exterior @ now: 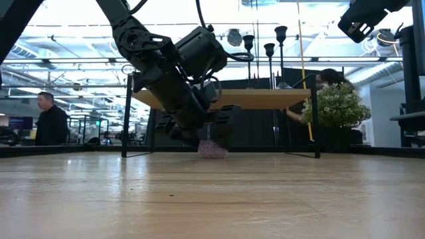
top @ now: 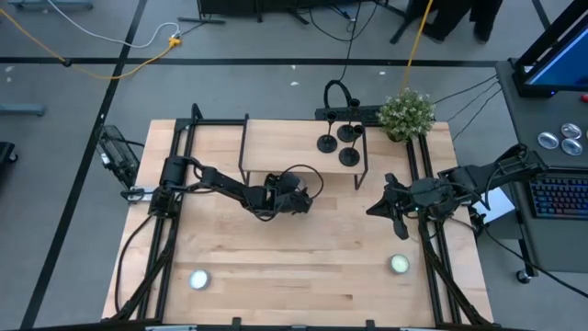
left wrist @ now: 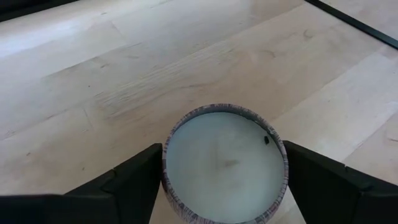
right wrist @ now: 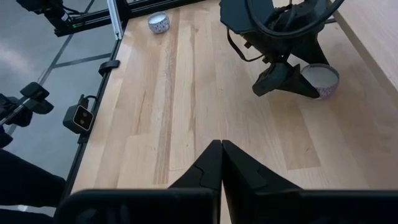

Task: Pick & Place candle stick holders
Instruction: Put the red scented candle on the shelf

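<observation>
- Candle stick holders (top: 339, 141) stand on a raised shelf (top: 276, 140) near the surface's far edge.
- Left end effector (left wrist: 221, 186) grips a candle (left wrist: 222, 163) mid-surface.
- Right end effector (right wrist: 221, 163) waits closed near the right edge.

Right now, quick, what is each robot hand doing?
Left gripper: fingers closed on either side of a round candle, which sits on the table; they squeeze it.
Right gripper: fingers shut, holding nothing.
</observation>
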Tool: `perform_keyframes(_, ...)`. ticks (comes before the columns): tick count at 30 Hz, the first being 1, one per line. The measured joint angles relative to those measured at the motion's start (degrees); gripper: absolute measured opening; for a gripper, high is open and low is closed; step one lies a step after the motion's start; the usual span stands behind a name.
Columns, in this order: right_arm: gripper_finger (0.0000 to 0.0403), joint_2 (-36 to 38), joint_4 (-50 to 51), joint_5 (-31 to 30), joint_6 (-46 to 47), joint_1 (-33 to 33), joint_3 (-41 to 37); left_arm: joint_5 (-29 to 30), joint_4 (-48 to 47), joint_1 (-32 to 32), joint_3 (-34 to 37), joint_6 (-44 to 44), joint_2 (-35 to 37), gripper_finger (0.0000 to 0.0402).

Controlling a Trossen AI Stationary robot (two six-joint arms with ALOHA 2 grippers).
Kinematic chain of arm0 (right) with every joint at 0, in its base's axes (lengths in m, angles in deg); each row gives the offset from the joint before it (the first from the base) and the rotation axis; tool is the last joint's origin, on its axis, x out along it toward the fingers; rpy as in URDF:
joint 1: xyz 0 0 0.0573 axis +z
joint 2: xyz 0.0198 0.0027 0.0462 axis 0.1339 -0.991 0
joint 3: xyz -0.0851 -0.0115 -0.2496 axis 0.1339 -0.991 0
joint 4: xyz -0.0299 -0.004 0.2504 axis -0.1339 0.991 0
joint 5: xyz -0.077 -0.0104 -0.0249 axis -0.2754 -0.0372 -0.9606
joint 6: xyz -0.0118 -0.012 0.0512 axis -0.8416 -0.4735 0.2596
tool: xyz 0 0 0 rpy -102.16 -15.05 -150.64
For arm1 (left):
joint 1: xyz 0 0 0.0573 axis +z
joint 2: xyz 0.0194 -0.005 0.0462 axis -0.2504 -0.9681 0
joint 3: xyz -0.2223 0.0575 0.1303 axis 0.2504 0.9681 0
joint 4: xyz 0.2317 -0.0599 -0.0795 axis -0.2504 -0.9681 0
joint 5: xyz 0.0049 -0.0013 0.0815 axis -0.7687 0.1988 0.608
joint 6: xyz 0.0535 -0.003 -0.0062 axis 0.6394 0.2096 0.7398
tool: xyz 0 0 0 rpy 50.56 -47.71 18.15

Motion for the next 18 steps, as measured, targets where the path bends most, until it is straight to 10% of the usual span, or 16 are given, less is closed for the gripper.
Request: perform_keyframes(18,0.0,0.0,-0.1,0.0,0.0,0.0,0.0,0.3,0.7,-2.3,-0.2,3.8,2.9,0.0304)
